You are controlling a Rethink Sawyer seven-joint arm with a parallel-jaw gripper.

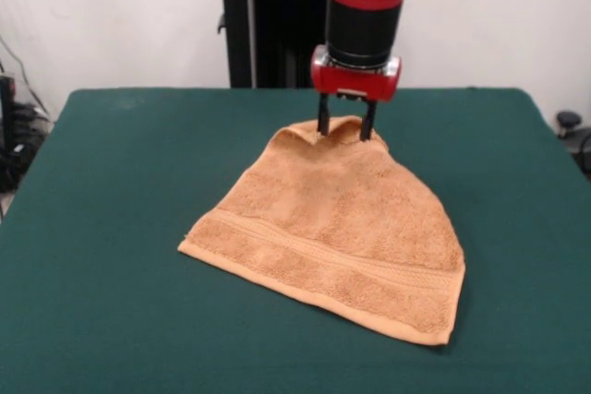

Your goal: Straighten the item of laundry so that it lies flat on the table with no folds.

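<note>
The gripper is open at the towel's far edge, while the near banded edge rests on the table. Rise away from the towel with the gripper open.

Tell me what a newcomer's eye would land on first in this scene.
First, the orange-tan towel in the middle of the dark green table, peaked like a tent at its far edge. Next, the red and black arm coming down from above, its gripper at that raised peak, black fingers astride the bunched cloth.
</note>
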